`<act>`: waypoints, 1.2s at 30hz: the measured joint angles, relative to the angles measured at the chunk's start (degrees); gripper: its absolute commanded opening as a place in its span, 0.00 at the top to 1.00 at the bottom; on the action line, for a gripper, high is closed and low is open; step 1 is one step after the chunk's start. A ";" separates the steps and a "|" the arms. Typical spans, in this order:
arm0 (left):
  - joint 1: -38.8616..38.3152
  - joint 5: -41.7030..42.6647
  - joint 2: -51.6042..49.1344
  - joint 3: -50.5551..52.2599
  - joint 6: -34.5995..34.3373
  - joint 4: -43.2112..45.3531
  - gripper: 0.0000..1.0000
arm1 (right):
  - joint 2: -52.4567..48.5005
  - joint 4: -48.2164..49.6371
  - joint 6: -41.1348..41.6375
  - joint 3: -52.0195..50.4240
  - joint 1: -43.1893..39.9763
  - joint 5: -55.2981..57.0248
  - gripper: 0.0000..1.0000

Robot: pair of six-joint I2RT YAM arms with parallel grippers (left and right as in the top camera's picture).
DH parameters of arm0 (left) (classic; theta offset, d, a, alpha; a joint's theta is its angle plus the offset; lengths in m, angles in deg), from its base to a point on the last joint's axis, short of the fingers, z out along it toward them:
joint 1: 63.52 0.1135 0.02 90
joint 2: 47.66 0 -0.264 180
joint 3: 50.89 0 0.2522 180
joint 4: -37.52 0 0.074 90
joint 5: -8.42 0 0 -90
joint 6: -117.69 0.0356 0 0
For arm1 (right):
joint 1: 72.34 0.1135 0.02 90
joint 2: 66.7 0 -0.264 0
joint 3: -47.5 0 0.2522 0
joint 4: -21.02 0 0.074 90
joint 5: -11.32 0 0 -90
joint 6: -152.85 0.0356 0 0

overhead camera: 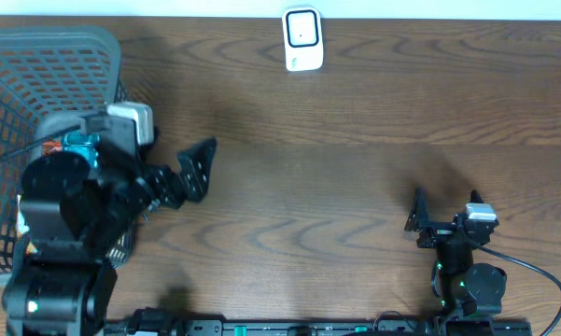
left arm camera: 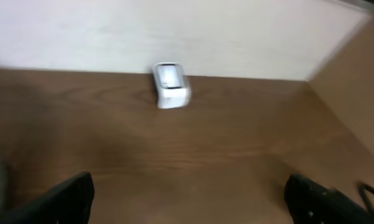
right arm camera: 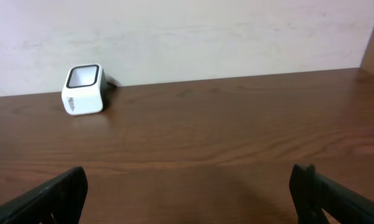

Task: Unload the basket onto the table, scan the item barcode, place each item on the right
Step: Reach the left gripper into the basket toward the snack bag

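Black fingers (left arm camera: 62, 200) of the left gripper (left arm camera: 190, 200) are seen at the two lower corners of the left wrist view. They are spread wide, and only bare table (overhead camera: 355, 140) lies between them. The right gripper (right arm camera: 190, 196) is shown in the same released state in its own wrist view, with its fingers set far apart above the wood and nothing grasped.

From overhead, the left arm (overhead camera: 65, 215) is seen reaching across the near right corner of a grey mesh basket (overhead camera: 37, 56), which stands at the left edge of the table. Its gripper is held beyond the basket's right wall, over open wood. The basket's contents are largely hidden by the arm, so the item to be scanned cannot be identified. The right arm (overhead camera: 471, 280) is placed at the near right of the table, well apart from the left, and is pointed toward the far edge.

Across the brown wood-grain surface, the barcode scanner (overhead camera: 302, 39) is found at the far edge. It is a small white block with a dark-framed window, set just in front of the pale wall (right arm camera: 174, 31). It lies well apart from both grippers and is touched by neither.
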 measured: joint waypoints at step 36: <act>35.65 -27.61 -41.38 -32.13 -22.91 -28.35 0.02 | 0.00 0.00 0.00 0.00 0.00 -0.02 0.01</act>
